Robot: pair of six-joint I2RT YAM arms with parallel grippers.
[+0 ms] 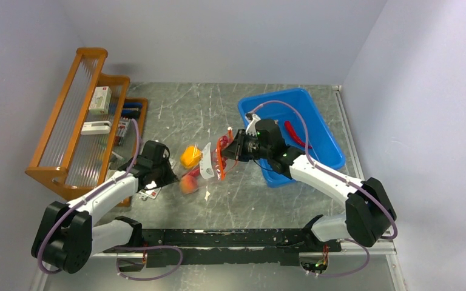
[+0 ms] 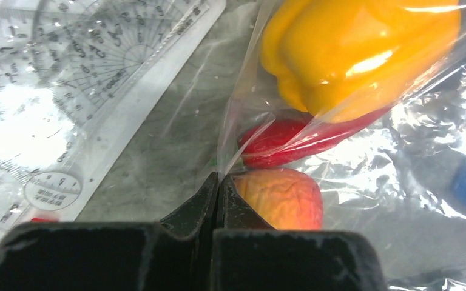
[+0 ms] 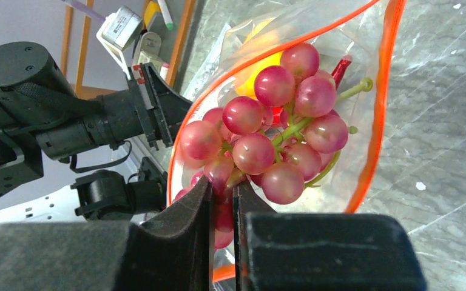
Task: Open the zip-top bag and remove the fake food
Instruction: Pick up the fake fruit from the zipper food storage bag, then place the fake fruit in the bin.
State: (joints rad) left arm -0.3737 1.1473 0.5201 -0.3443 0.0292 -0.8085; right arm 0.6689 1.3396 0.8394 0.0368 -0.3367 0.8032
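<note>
The zip-top bag [image 1: 209, 162] sits between our two grippers at mid-table, left of the blue bin [image 1: 324, 136]. Our left gripper [image 2: 218, 182] is pinched tight on the bag's clear film edge (bell pepper [image 2: 352, 48], chilli [image 2: 279, 136] and peach [image 2: 282, 197] lie just behind it). Our right gripper [image 3: 221, 194], narrowed to a slit, nips the grapes [image 3: 273, 139] at the open, orange-rimmed mouth.

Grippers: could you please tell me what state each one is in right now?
Left gripper: closed on the clear crinkly plastic zip-top bag.
Right gripper: closed on the grapes in that bag's open mouth.
</note>
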